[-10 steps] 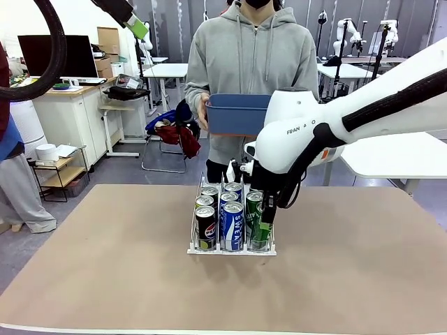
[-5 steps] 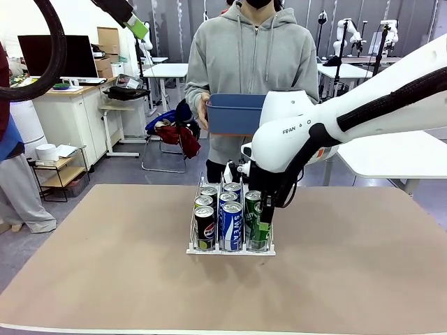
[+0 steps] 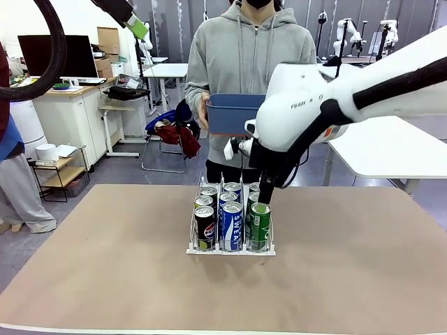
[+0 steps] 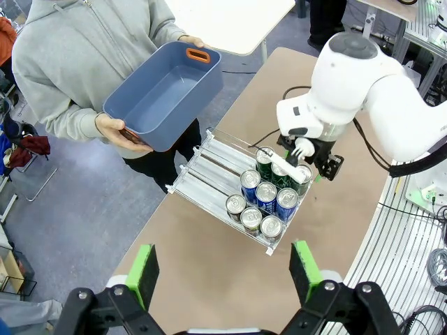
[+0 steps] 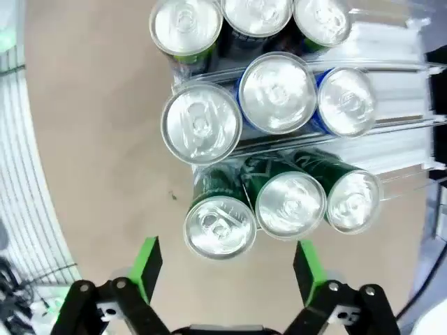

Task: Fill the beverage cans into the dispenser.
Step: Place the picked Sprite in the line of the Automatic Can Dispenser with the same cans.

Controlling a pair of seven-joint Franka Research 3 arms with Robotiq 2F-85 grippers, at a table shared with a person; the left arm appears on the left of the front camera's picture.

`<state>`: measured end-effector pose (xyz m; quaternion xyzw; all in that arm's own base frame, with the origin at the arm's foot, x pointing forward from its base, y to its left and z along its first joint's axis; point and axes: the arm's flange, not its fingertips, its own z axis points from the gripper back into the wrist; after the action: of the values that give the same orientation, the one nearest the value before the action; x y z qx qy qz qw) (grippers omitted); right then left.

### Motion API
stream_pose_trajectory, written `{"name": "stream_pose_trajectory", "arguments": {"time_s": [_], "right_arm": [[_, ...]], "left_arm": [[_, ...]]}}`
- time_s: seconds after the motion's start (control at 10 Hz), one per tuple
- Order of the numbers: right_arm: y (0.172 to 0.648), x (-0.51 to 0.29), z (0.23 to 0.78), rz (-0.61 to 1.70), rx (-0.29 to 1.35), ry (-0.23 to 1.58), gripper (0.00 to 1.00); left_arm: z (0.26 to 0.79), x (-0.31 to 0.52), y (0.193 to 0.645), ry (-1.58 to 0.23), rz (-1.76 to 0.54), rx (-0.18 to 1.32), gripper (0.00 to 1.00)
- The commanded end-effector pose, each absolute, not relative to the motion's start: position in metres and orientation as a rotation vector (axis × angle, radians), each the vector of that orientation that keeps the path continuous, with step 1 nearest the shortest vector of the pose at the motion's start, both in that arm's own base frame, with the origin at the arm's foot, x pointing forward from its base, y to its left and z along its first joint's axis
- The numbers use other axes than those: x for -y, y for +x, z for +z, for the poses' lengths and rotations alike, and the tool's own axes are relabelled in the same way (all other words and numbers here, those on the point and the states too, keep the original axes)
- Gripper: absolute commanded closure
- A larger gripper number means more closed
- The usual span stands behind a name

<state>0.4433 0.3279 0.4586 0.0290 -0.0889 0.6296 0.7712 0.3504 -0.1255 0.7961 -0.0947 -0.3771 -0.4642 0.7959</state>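
— Where were the cans (image 3: 230, 213) when you looked?

— All nine stood upright in the rack (image 3: 231, 248), three to a lane: black ones in one outer lane, blue-and-white in the middle, green in the other outer lane. The rack sat on the table (image 3: 105, 279), and its front green can (image 3: 260, 225) was directly below my right claw (image 3: 265, 197).

— Was that claw holding it?

— No. From the right wrist I saw both green pads spread wide and nothing between them, the green lane's silver tops (image 5: 218, 227) just beyond the fingertips. From the front, the claw hung a little above that can's top, apart from it.

— And the left claw?

— My left claw (image 4: 223, 269) was high above the table, its fingers parted wide and empty. The rack lay well beyond it, with the right arm (image 4: 363, 84) over the rack's far corner.

— Anyone across from you?

— A person in a grey hoodie stood past the rack, holding a blue bin (image 3: 234, 113) in both hands at waist height. From the left wrist I could see inside the bin, and it looked bare.
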Motion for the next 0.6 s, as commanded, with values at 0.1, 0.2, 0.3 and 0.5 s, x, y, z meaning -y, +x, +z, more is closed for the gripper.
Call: {"name": "stream_pose_trajectory", "arguments": {"time_s": [0.1,0.2,0.3,0.5], "right_arm": [[0.430,-0.310,0.485,1.251,0.372,0.121,0.05],[0.428,-0.304,0.492,1.209,0.432,0.131,0.05],[0.426,-0.298,0.498,1.192,0.458,0.150,0.05],[0.437,-0.308,0.509,1.230,0.414,0.132,0.05]], "left_arm": [[0.791,0.123,0.348,-0.221,-1.001,0.807,0.00],[0.791,0.123,0.348,-0.221,-1.001,0.807,0.00],[0.791,0.123,0.348,-0.221,-1.001,0.807,0.00],[0.791,0.123,0.348,-0.221,-1.001,0.807,0.00]]}}
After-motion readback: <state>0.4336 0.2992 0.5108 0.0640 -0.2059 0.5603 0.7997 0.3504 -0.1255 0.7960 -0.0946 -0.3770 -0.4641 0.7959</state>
